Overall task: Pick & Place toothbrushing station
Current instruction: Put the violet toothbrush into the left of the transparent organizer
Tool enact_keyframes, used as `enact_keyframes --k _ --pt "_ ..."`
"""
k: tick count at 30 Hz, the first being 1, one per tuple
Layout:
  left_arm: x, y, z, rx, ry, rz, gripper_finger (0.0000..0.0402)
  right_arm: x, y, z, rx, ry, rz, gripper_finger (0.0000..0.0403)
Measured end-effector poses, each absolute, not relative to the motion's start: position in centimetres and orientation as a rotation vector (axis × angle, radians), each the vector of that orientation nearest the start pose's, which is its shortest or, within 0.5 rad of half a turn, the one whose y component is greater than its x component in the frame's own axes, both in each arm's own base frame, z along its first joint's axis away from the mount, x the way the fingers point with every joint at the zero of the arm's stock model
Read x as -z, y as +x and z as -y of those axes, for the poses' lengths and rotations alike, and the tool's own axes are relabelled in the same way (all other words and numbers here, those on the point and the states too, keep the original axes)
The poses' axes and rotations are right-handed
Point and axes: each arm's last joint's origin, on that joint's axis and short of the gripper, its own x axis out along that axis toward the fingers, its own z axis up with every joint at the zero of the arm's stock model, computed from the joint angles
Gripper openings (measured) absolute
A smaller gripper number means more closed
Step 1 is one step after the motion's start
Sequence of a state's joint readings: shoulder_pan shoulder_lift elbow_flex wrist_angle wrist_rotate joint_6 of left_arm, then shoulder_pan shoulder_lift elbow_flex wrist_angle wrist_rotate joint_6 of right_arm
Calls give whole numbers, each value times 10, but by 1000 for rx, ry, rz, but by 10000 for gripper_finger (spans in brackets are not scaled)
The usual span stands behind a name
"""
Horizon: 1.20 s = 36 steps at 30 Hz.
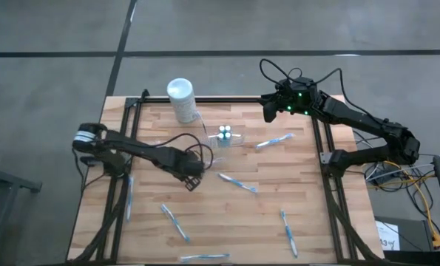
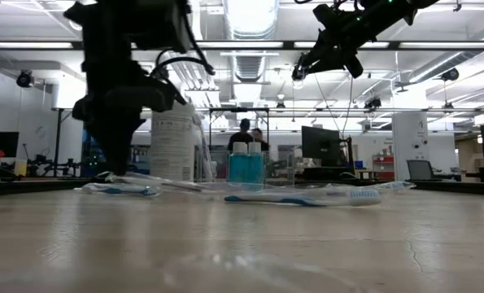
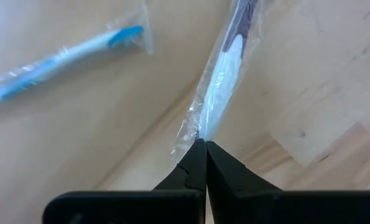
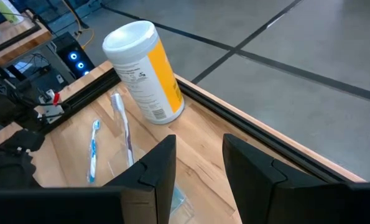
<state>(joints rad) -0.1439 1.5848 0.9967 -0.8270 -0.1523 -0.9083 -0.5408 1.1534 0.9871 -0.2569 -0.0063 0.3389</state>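
The left end effector point(image 3: 204, 144) was clamped on a wrapped toothbrush point(image 3: 225, 68) low over the worktop point(image 1: 308, 207). The right end effector point(image 4: 198, 160) hung apart above the far edge. The toothbrushing station point(image 1: 225, 136) stood mid-worktop beside the white canister point(image 1: 182, 100), seemingly not yet picked.

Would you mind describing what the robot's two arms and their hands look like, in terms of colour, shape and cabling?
Both arms are dark, slim and jointed, with looping black cables. The left arm has a white-marked base joint; its left hand ends in thin black fingers tapering to points. The right arm shows small green lights near the wrist; its right hand has broad, blocky black fingers.
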Motion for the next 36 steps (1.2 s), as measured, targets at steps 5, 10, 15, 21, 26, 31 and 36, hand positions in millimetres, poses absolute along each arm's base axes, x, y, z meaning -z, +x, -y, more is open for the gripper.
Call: enact_keyframes --k 5,10,15,21,26,31,36 --pt "-179 261 39 -589 -607 -1182 4 -324 217 130 593 442 -320 128" --pt "-181 256 39 -571 -632 -1139 8 -324 217 130 593 442 -320 128" --pt "-183 254 39 -559 -620 -1140 25 -324 217 130 593 442 -320 128" --pt "-181 251 40 -598 -709 -1160 56 -324 217 130 593 442 -320 128" --pt "-195 256 39 -592 -745 -1079 91 -324 217 130 593 442 -320 128" --pt "-217 272 38 -507 -572 -942 118 -324 217 130 593 442 -320 128" --pt "-227 286 31 -569 -514 -722 156 -324 217 130 593 442 -320 128"
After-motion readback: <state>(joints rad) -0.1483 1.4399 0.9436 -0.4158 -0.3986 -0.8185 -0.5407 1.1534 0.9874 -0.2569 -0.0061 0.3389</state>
